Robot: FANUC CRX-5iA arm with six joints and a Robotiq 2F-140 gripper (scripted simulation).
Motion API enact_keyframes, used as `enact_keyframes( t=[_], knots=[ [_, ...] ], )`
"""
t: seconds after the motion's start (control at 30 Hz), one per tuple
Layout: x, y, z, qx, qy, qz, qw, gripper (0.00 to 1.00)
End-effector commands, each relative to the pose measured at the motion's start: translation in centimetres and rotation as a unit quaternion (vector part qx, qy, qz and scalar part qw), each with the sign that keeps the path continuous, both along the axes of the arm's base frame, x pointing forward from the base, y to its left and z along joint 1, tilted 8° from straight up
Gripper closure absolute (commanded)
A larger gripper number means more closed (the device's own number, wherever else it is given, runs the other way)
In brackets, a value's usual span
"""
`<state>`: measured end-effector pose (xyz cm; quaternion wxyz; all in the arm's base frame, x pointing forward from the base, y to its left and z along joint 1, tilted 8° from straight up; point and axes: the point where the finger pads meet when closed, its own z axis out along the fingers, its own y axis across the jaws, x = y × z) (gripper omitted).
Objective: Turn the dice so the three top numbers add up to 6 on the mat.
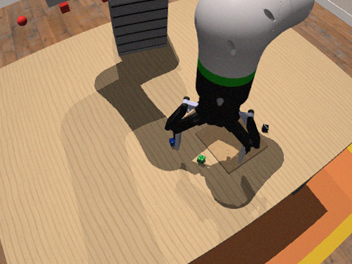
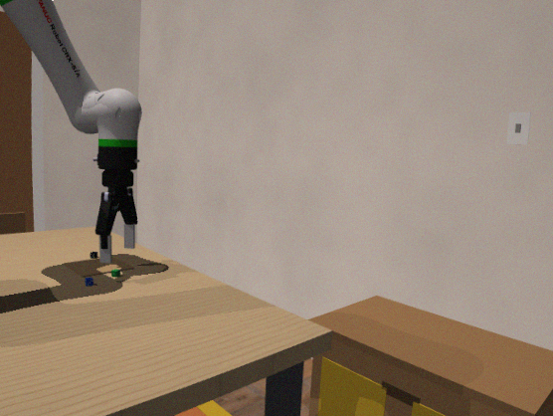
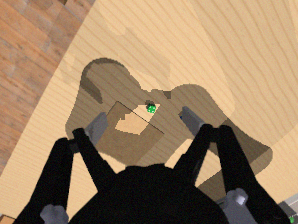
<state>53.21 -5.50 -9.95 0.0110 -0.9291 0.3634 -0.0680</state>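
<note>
A thin tan mat [image 1: 230, 147] lies flat on the wooden table, partly in the arm's shadow. A green die [image 1: 201, 158] sits by the mat's near-left edge, seemingly just off it. It also shows in the wrist view [image 3: 150, 107] and in the exterior view [image 2: 115, 273]. A blue die [image 1: 172, 141] lies off the mat, right beside one of my fingertips. A black die [image 1: 265, 128] lies off the mat to the right. My gripper [image 1: 209, 150] is open wide and empty, pointing down low over the mat's left part. The dice's top faces are too small to read.
A dark grey ribbed block [image 1: 138, 17] stands at the back of the table. The table's front edge [image 1: 255, 216] runs close to the mat on the right. A lower wooden table [image 2: 438, 348] stands beside it. Red objects [image 1: 64, 7] lie on the floor.
</note>
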Motion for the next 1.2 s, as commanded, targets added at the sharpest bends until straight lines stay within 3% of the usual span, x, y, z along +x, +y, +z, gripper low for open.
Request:
enact_keyframes(
  t=[0.0,0.8,1.17],
  knots=[
    [0.0,0.6,0.0,0.000,0.000,0.000,1.000,0.00],
    [0.6,17.4,-0.4,0.000,0.000,0.000,1.000,0.00],
    [0.7,19.6,-0.5,0.000,0.000,0.000,1.000,0.00]
  ],
)
